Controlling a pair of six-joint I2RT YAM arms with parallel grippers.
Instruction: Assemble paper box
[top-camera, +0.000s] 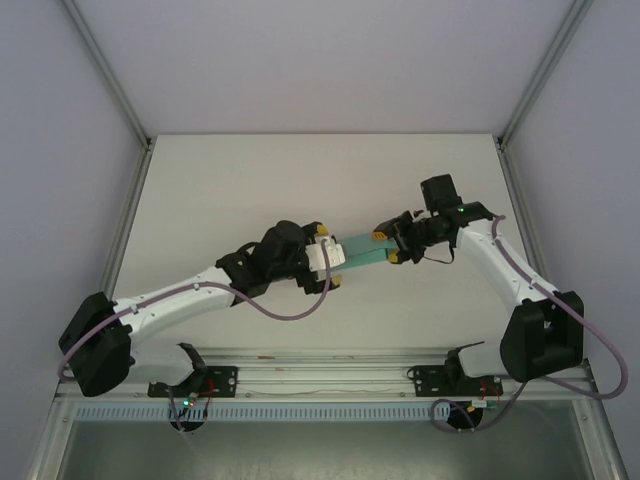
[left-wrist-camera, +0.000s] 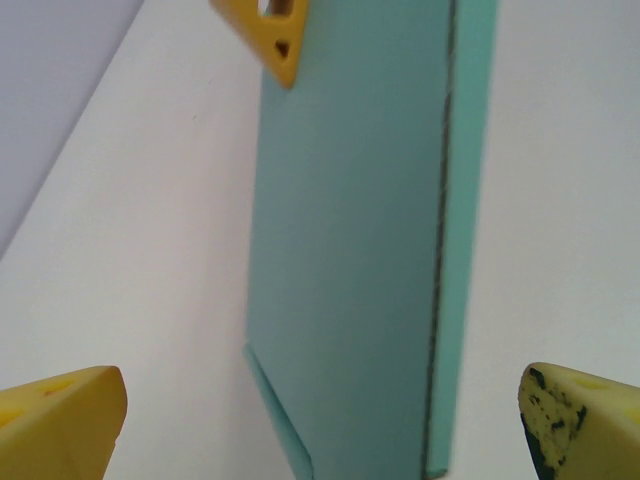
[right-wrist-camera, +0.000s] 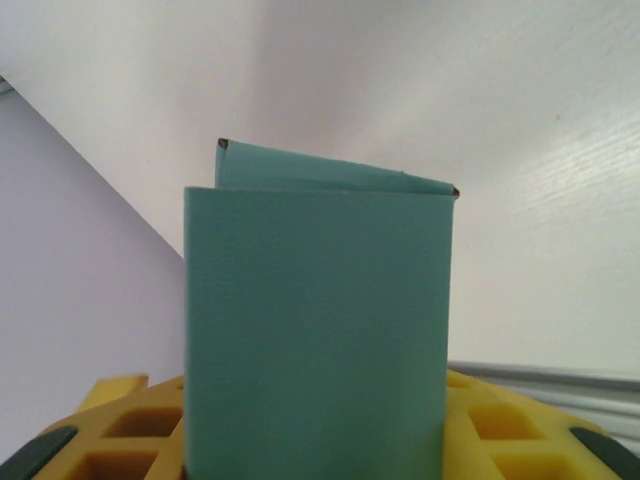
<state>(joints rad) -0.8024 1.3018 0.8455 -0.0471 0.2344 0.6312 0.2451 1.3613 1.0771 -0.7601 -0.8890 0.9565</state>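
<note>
Right tool (top-camera: 392, 246) pinches one end of the paper box (top-camera: 362, 248), held over the middle of the surface (top-camera: 250, 180); left tool (top-camera: 331, 263) stands wide around its other end. Light, thin card, likely creasing easily: grip flat faces near folds.

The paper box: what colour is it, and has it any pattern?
The paper box is plain teal-green, no pattern; the left wrist view shows it best.
</note>
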